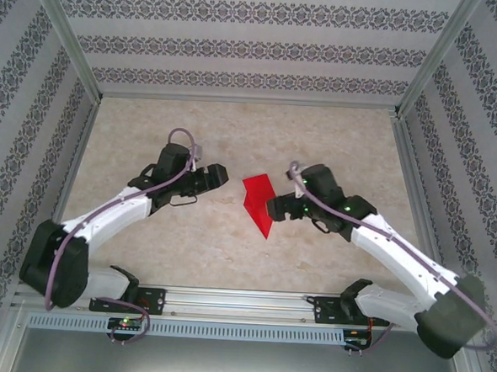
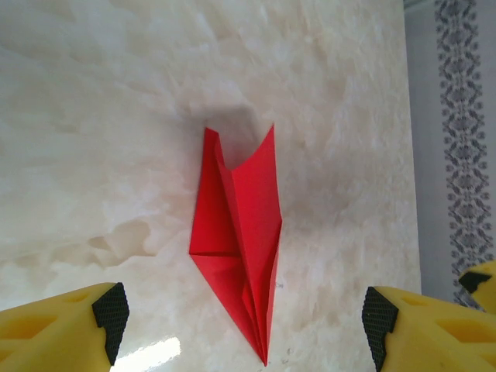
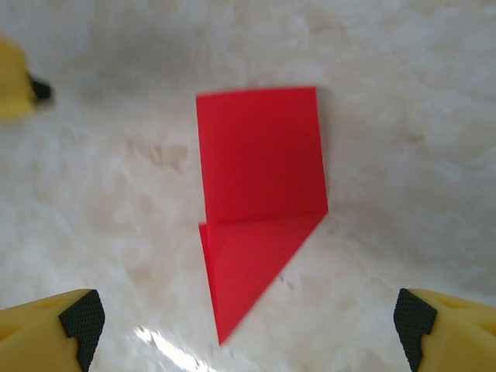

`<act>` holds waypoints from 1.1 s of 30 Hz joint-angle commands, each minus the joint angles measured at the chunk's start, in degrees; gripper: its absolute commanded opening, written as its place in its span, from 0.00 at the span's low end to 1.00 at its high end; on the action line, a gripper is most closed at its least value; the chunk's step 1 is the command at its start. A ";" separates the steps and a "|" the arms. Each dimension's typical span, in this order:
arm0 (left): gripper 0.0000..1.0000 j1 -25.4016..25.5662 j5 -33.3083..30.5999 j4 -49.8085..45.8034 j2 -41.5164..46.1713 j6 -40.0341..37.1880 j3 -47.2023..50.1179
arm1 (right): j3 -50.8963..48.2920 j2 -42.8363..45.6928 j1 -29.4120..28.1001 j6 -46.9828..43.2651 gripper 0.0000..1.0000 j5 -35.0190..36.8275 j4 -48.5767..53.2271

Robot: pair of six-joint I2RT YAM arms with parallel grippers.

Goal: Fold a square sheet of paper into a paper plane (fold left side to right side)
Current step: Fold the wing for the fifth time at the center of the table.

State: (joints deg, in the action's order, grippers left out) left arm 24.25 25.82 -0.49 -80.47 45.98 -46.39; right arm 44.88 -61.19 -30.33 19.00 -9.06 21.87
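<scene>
The red paper plane (image 1: 258,202), a half-folded pointed dart, lies flat on the table between my two grippers. From the left wrist it looks like a slim dart (image 2: 236,240) with raised flaps along a centre crease, its tip toward the camera. From the right wrist it shows a flat rectangle with a triangular point (image 3: 260,178). My left gripper (image 1: 217,176) hovers to its left, open (image 2: 245,314), nothing between the fingers (image 2: 111,310). My right gripper (image 1: 274,208) sits at the paper's right edge, open (image 3: 246,319) and empty, with its pads (image 3: 81,318) wide apart.
The table is pale marbled stone (image 1: 235,135), walled by patterned panels (image 1: 240,46) and aluminium posts. A metal rail (image 1: 241,304) runs along the near edge by the arm bases. The other arm's yellow finger shows at the frame edge (image 3: 15,81) (image 2: 480,279).
</scene>
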 commanded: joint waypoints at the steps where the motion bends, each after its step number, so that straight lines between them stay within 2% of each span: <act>1: 0.81 1.89 4.80 8.89 -5.71 2.32 -1.38 | -3.53 0.21 3.94 7.65 0.98 -10.53 -12.66; 8: 0.77 3.04 8.09 15.65 -19.17 4.30 -5.72 | -10.44 -0.37 11.14 14.45 0.98 -17.55 -21.33; 14: 0.69 3.13 11.35 19.95 -26.65 4.88 -10.04 | -14.30 0.81 13.44 15.39 0.98 -17.70 -23.80; 18: 0.50 3.10 12.14 20.12 -29.76 3.70 -12.72 | -15.64 1.52 13.87 13.06 0.98 -17.83 -24.52; 22: 0.26 3.08 11.32 18.36 -31.10 1.25 -14.21 | -15.74 1.95 14.02 10.52 0.98 -17.52 -23.61; 25: 0.13 3.01 10.58 18.00 -29.89 -0.67 -13.20 | -12.84 -1.03 15.23 8.91 0.98 -20.96 -19.65; 29: 0.03 2.44 11.45 18.34 -26.93 -3.43 -10.42 | -11.83 -8.14 18.20 9.34 0.93 -29.99 -24.36; 33: 0.00 1.06 15.39 22.96 -23.30 -4.05 -5.95 | -9.44 -16.53 20.12 8.15 0.89 -37.87 -29.69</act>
State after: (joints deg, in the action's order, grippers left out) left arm 26.26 37.65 17.50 -107.35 44.75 -54.63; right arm 32.93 -74.06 -11.05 29.26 -38.24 -2.70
